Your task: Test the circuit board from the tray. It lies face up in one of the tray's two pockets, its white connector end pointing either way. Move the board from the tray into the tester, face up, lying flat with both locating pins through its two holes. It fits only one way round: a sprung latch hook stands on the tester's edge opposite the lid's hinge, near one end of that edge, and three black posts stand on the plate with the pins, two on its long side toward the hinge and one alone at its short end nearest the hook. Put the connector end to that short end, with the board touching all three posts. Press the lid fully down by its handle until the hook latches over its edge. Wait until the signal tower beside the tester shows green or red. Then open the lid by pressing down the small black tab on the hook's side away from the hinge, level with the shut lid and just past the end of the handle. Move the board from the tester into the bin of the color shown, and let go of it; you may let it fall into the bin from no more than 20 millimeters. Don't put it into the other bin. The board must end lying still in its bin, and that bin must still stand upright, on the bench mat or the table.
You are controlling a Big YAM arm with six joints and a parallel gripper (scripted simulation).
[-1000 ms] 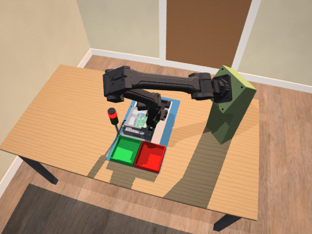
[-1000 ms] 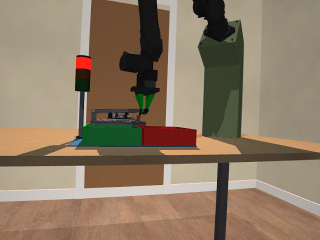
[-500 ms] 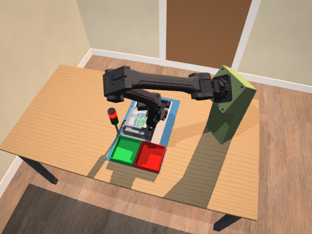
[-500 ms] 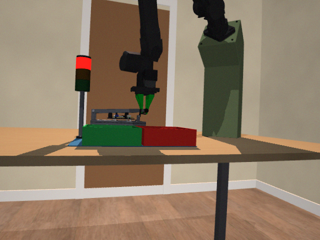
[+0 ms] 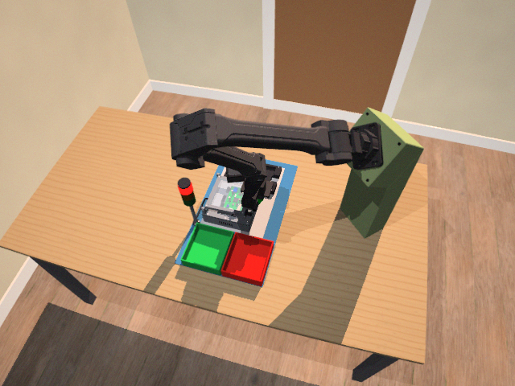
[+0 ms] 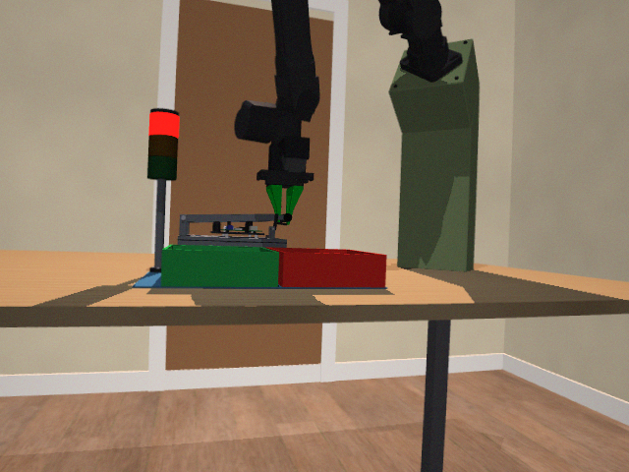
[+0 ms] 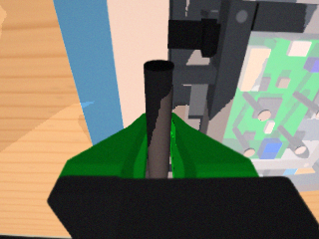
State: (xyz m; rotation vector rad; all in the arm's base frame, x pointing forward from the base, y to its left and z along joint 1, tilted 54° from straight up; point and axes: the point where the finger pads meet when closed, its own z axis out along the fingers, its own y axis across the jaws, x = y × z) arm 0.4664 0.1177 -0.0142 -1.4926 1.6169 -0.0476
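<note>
The circuit board [image 7: 271, 105] lies face up in the tester [image 5: 226, 203], under the lid's frame [image 6: 226, 217]. From the side, the lid lies about level, a little above the plate. My gripper [image 7: 159, 119] is shut on the lid's handle [image 7: 159, 115], a dark round bar running between the green fingers. The gripper also shows in the side view [image 6: 284, 211] at the lid's right edge. The signal tower [image 6: 162, 143] beside the tester has its top segment lit red. A black block [image 7: 194, 36] sticks out of the tester's edge just past the handle's end.
The green bin [image 5: 206, 248] and the red bin [image 5: 248, 258] stand side by side on the blue mat in front of the tester. The black tray [image 7: 137, 60] lies behind the tester. The arm's olive pedestal [image 5: 381, 174] stands at the right.
</note>
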